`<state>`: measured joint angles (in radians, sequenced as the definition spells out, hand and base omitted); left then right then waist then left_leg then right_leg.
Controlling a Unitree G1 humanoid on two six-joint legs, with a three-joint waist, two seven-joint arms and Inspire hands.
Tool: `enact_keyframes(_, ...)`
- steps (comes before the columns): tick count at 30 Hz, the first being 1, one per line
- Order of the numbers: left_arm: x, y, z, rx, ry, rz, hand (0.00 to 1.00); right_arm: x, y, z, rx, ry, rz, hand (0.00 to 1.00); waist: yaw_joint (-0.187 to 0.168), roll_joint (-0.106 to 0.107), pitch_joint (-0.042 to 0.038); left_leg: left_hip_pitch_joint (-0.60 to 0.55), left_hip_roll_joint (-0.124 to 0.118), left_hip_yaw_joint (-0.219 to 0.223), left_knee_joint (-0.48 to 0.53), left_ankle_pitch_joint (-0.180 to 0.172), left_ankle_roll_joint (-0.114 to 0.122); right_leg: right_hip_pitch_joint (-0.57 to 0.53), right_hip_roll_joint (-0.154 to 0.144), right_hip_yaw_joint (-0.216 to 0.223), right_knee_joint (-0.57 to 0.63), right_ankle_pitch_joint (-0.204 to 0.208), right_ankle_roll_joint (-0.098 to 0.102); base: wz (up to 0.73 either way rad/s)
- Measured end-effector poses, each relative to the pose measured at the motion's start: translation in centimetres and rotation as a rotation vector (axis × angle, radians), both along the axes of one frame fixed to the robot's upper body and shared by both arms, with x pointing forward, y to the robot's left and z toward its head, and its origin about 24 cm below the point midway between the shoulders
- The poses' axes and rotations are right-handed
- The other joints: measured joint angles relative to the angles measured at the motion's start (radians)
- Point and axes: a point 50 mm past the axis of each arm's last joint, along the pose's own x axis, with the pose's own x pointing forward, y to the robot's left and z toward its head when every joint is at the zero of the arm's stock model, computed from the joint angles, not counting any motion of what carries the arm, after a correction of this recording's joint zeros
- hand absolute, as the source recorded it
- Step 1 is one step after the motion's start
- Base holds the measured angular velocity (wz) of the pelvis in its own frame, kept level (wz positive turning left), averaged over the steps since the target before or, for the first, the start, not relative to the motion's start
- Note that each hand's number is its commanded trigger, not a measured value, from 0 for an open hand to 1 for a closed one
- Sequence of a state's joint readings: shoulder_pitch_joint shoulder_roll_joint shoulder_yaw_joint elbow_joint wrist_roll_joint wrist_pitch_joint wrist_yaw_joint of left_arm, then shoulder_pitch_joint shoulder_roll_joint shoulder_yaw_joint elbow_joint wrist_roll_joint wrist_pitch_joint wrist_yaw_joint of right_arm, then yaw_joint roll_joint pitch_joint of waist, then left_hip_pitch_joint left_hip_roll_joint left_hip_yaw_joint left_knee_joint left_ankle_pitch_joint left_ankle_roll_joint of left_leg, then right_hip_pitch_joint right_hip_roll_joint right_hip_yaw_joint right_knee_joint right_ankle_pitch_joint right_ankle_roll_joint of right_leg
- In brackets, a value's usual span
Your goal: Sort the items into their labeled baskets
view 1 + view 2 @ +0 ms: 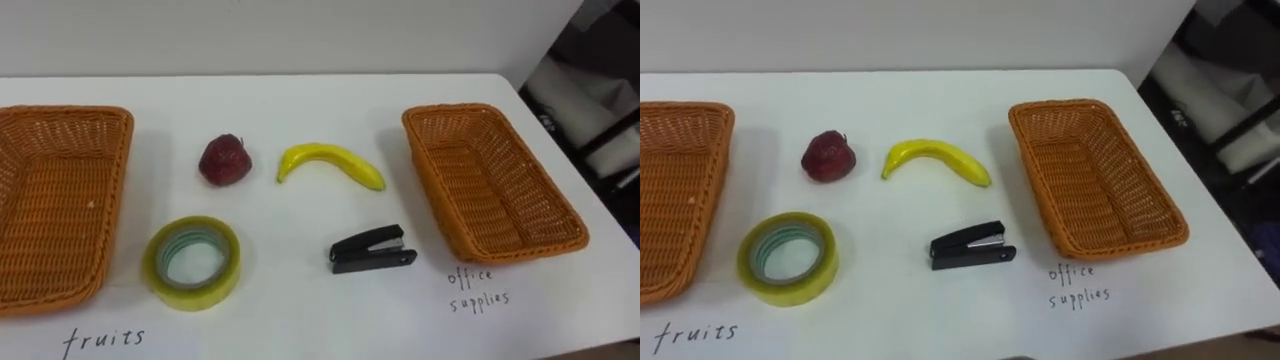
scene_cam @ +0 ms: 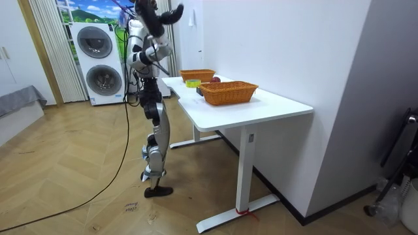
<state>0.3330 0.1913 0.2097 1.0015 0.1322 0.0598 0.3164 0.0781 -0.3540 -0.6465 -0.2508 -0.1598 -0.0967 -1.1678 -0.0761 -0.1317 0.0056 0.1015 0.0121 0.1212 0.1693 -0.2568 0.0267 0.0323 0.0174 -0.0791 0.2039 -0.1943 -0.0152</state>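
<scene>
I'd pinch the light, rigid stapler (image 1: 372, 249) across its body; the raised robot hand is open, though I can't tell whether the other is.

the robot stands beside a white table (image 2: 274, 108) bearing a near basket (image 2: 230, 96) and far basket (image 2: 196, 76); washing machines (image 2: 98, 62) behind.

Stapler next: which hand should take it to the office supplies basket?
Right, probably. The stapler lies right of centre, just beside the office supplies basket on the robot's right. That makes a short carry on that side, while the left arm would have to cross over.
</scene>
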Motion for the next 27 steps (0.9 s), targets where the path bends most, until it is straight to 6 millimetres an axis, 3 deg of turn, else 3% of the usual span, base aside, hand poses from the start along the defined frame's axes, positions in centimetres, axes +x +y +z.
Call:
enact_keyframes(4, -0.1, 0.0, 0.0, 0.016, 0.008, -0.009, 0.0, 1.1, 1.3, 1.2, -0.051, -0.021, 0.085, 0.0, 0.006, 0.012, -0.0008, -0.001, 0.0, -0.001, 0.0, 0.0, 0.0, 0.0, -0.001, -0.004, 0.001, 0.0, 0.0, 0.01)
enact_keyframes(8, 0.1, 0.0, 0.0, 0.021, 0.018, -0.032, 0.0, 2.1, 2.4, 3.0, -0.152, -0.017, 0.146, 0.0, 0.019, 0.042, -0.0052, 0.0, 0.001, -0.002, 0.002, 0.0, 0.0, 0.003, -0.002, -0.009, 0.001, 0.001, -0.001, 0.01)
enact_keyframes(11, 0.2, -0.1, -0.1, 0.008, 0.02, -0.05, 0.0, 2.1, 3.5, 4.2, -0.216, -0.011, 0.212, 0.0, 0.029, 0.05, -0.0071, 0.003, 0.002, -0.008, 0.003, 0.002, -0.002, 0.007, -0.001, -0.013, 0.001, 0.002, -0.002, 0.04)
enact_keyframes(12, 0.0, -0.2, -0.2, 0.001, 0.027, -0.047, 0.0, 2.5, 4.0, 4.5, -0.23, -0.016, 0.245, 0.0, 0.029, 0.048, -0.0034, 0.007, 0.002, -0.014, 0.003, 0.003, -0.003, 0.012, -0.001, -0.02, 0.001, 0.003, -0.003, 0.06)
enact_keyframes(16, -0.1, -0.5, -0.4, -0.028, 0.04, -0.047, 0.0, 3.0, 4.4, 5.1, -0.25, -0.006, 0.296, 0.0, 0.03, 0.039, -0.0016, 0.012, 0.004, -0.017, 0.012, 0.004, -0.004, 0.02, -0.004, -0.038, -0.001, 0.002, -0.004, 0.08)
enact_keyframes(24, -0.3, -0.8, -0.6, -0.054, 0.067, -0.062, 0.0, 4.3, 5.6, 6.7, -0.311, -0.005, 0.399, 0.0, 0.056, 0.029, -0.0071, 0.012, 0.0, -0.025, 0.018, 0.006, -0.003, 0.023, -0.014, -0.062, 0.0, 0.001, -0.005, 0.03)
enact_keyframes(27, -0.4, -0.8, -0.6, -0.05, 0.077, -0.077, 0.0, 4.6, 5.9, 6.8, -0.325, 0.022, 0.434, 0.0, 0.059, 0.015, -0.0088, 0.014, -0.001, -0.036, 0.018, 0.006, -0.003, 0.037, -0.014, -0.071, 0.001, 0.002, -0.005, 0.1)
